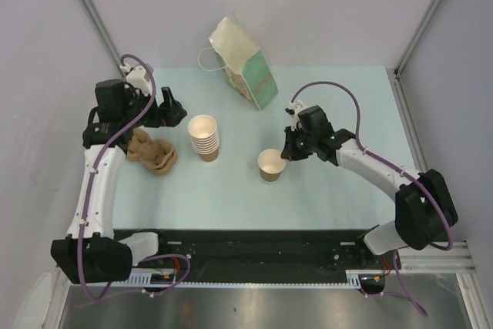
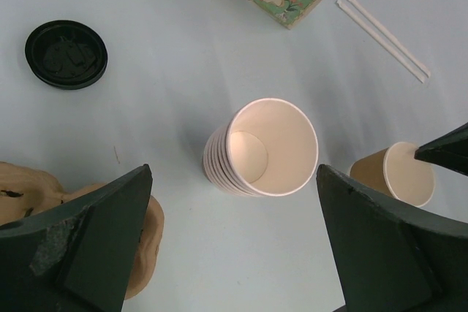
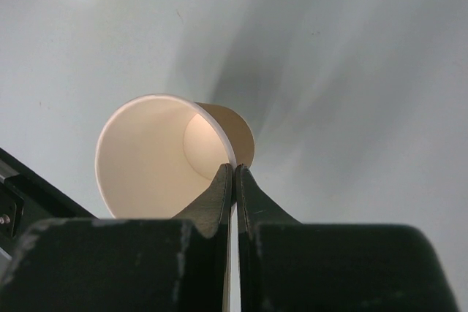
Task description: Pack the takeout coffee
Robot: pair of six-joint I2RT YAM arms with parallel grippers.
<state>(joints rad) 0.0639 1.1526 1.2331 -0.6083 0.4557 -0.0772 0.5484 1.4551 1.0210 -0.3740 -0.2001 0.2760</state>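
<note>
— Right gripper (image 1: 290,150) first: shut, or holding something?
— Pinched tight on the rim of the single cup (image 1: 270,166), one finger inside the wall and one outside. No lid on yet.
— Where, going by the stack of cups (image 1: 204,138)?
— To the right of the stack, near it but apart. Hard to tell whether resting on the table (image 1: 339,98) or just off it.
— And the left gripper (image 1: 172,110)?
— Spread wide, holding nothing, hanging left of the stack and a little beyond it.
— Black lid (image 2: 66,54)?
— Flat on the table, beyond the stack and to its left, well apart from the cup. Hidden from above; seen only from the left wrist.
— So, probably: bring cup and lid together, then pack into the cup carrier (image 1: 152,152) just left of the stack, or the paper bag (image 1: 245,63) beyond it.
— Likely. Keep the cup upright and move slowly. Thin paper pinched at one spot, apt to buckle or swing.
— Set down square before letting go?
— Yes, on bare table right of the stack, far enough not to knock it. Then fetch the lid with the left gripper by its edge, and press evenly round the rim, not on one side.
— Main risk?
— Squeezing the rim out of round. No proper seal after that.
</note>
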